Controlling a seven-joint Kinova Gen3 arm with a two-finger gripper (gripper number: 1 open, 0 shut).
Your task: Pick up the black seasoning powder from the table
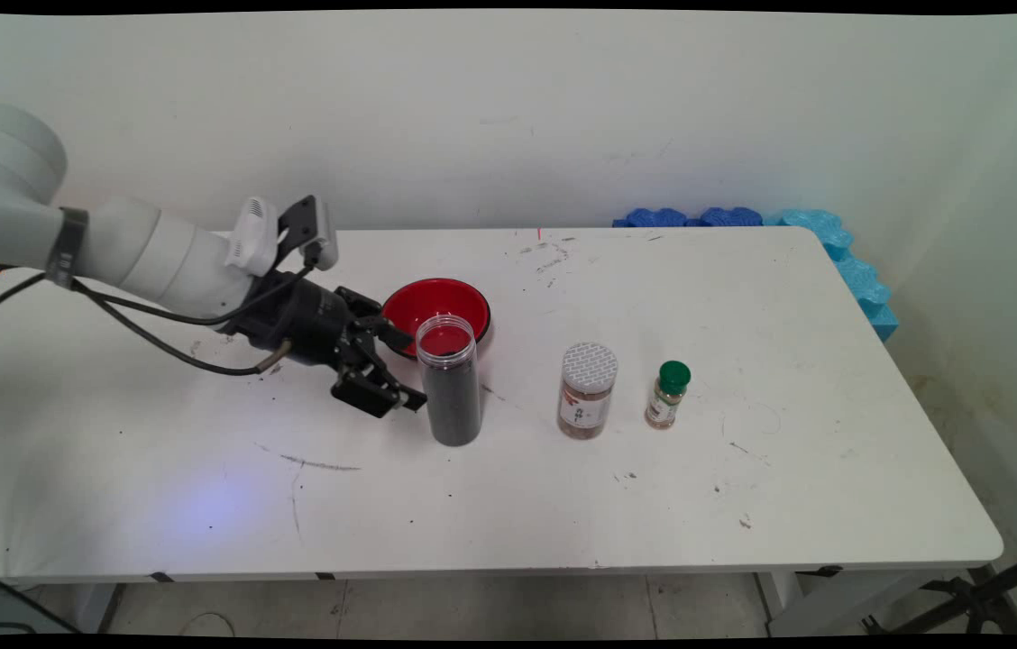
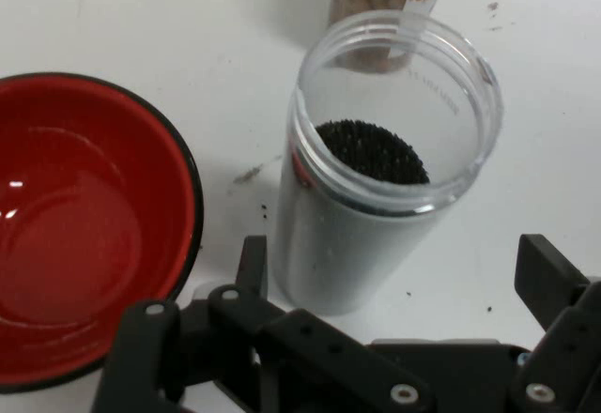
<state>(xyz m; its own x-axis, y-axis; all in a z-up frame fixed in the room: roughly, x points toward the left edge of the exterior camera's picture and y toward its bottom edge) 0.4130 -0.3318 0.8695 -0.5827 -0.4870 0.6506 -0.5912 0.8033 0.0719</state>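
A tall clear jar (image 1: pixel 450 383) without a lid stands upright on the white table, partly filled with dark grains (image 2: pixel 371 150). My black gripper (image 1: pixel 407 370) is open just left of it, low over the table. In the hand view the jar (image 2: pixel 376 178) stands between and just beyond the two fingertips (image 2: pixel 252 263), with neither touching it. A red bowl (image 1: pixel 436 311) with a black rim sits right behind the jar and appears empty; in the hand view the bowl (image 2: pixel 84 225) fills the left side.
To the right of the clear jar stand a jar (image 1: pixel 587 390) with a grey patterned lid and brown contents, and a small spice bottle (image 1: pixel 668 395) with a green cap. Blue foam pieces (image 1: pixel 833 248) line the table's far right corner.
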